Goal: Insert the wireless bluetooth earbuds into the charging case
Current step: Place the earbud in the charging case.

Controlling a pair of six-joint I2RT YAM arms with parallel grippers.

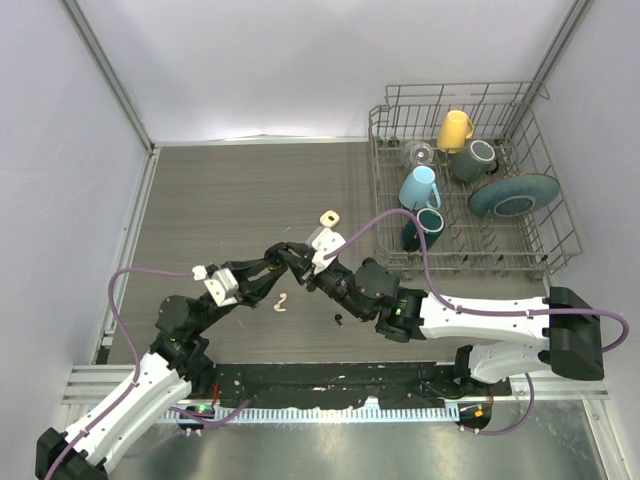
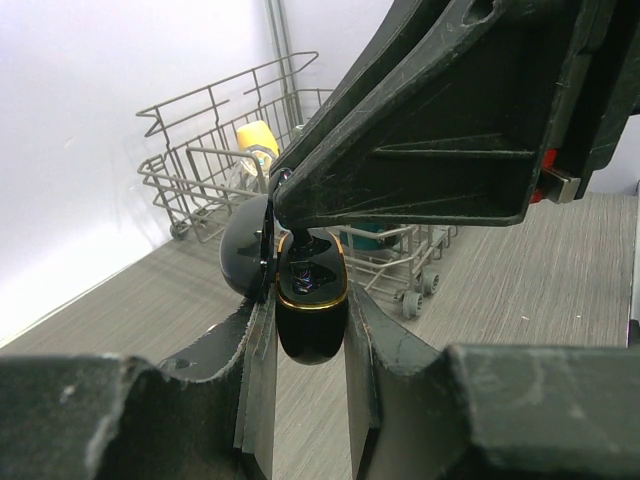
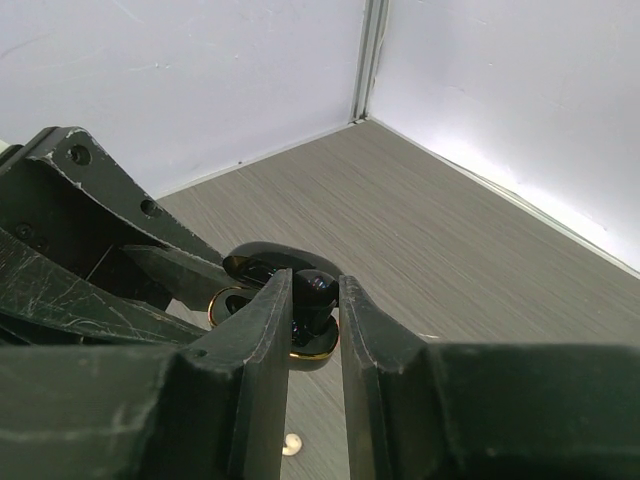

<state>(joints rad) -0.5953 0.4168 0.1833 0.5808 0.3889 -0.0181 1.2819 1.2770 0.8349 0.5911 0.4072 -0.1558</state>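
Observation:
My left gripper [image 1: 280, 256] is shut on a black charging case [image 2: 311, 322] with a gold rim and holds it above the table, its lid [image 2: 243, 256] open to the back. My right gripper [image 1: 303, 262] meets it from the right. In the right wrist view my right gripper [image 3: 313, 292] is shut on a black earbud [image 3: 320, 290], which sits at the open mouth of the case [image 3: 312, 350]. Two cream-white earbuds [image 1: 282, 303] and a second black earbud [image 1: 340, 319] lie on the table below the grippers.
A small tan ring-shaped object [image 1: 328, 216] lies on the table behind the grippers. A wire dish rack [image 1: 545, 235] with mugs and a plate stands at the back right. Walls close the table at the left and back.

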